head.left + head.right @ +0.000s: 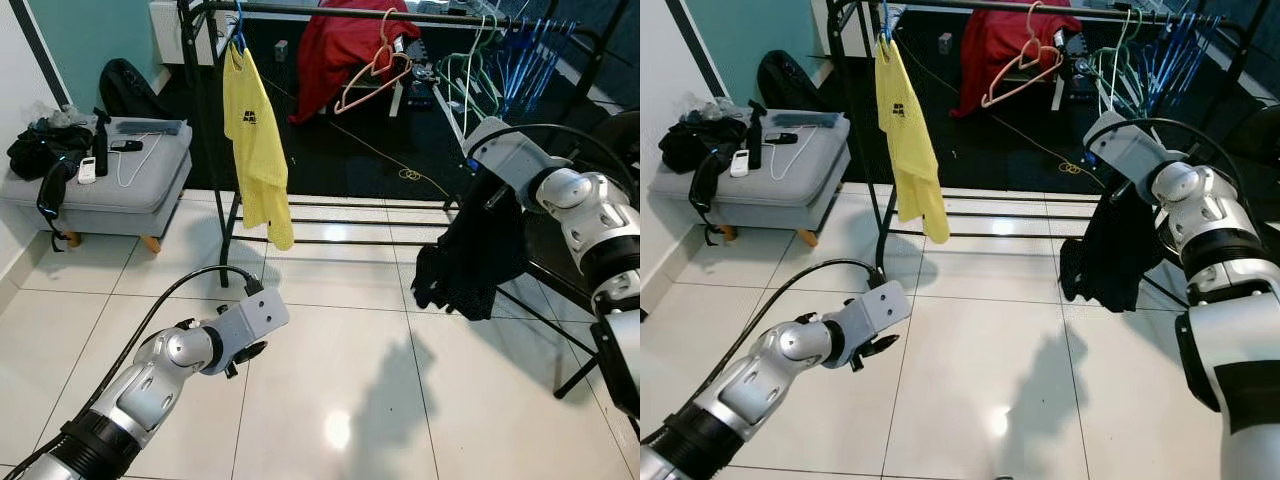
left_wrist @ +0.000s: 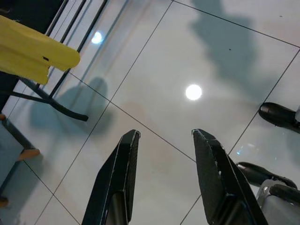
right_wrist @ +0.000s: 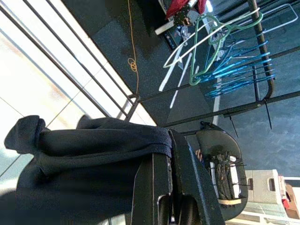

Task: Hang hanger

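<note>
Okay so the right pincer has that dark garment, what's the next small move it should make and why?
Probably lift the right pincer up and forward toward the rack's top rail. It is shut on the black garment, which dangles low over the tiled floor, well below the rail where the yellow shirt hangs. The left pincer hovers open above the floor.

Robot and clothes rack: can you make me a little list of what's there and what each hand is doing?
Right gripper: shut on a black garment, held up beside the rack
Left gripper: open, empty, over the white tile floor
Clothes rack: black rail
Yellow T-shirt: hanging on the rail from a blue hanger
Pink hanger: empty, on the rail
Green and blue hangers: bunched at the rail's right end
Grey ottoman: left, with remotes and cables
</note>
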### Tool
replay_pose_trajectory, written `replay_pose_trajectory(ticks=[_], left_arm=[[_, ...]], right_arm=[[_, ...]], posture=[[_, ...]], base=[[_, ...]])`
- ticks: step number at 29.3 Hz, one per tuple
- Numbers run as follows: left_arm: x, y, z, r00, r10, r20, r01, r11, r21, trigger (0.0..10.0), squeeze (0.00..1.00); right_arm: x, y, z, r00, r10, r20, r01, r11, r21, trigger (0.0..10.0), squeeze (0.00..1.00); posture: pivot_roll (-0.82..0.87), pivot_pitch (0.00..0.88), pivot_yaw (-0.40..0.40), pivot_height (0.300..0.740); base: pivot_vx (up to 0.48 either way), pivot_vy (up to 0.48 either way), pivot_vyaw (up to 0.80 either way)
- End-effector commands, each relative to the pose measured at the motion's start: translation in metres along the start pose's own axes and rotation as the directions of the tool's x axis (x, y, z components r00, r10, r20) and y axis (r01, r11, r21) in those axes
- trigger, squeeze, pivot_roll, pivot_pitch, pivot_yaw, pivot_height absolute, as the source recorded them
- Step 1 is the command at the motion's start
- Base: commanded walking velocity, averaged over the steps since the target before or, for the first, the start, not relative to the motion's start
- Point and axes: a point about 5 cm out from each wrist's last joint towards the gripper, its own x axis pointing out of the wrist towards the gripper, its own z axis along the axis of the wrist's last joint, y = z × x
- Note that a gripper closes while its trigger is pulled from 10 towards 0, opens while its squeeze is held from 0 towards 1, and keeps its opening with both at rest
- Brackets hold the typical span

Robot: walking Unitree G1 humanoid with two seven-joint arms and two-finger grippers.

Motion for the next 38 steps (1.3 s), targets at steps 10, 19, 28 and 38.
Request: replay_pose_trajectory(ticks=[10,19,28,38], left_arm=[[-0.001,-0.002,-0.002,1.000,-0.009,-0.007,0.009,1.000,-0.002,10.0,0.00],[-0.001,0.003,0.007,1.000,0.001,0.027,-0.002,1.000,0.011,10.0,0.00],[0.005,0.004,0.034,0.984,0.004,0.180,0.012,0.996,-0.088,10.0,0.00],[0.020,-0.005,0.074,0.936,-0.021,0.351,0.099,0.973,-0.208,10.0,1.00]], right_arm=[[-0.004,-0.031,0.013,0.958,-0.282,0.061,0.126,0.599,0.790,0.0,0.00],[-0.002,-0.029,0.014,0.940,-0.340,0.019,0.105,0.342,0.934,0.0,0.00],[0.002,-0.013,0.046,0.926,-0.221,0.307,-0.170,0.482,0.860,0.0,0.00],[-0.007,0.017,0.103,0.732,0.057,0.679,-0.479,0.751,0.454,0.0,0.00]], posture=[[-0.06,0.127,-0.050,0.740],[-0.06,0.114,-0.040,0.740],[-0.06,0.111,-0.037,0.740],[-0.07,0.120,-0.045,0.740]], base=[[0.000,0.000,0.00],[0.000,0.000,0.00],[0.000,0.000,0.00],[0.000,0.000,0.00]])
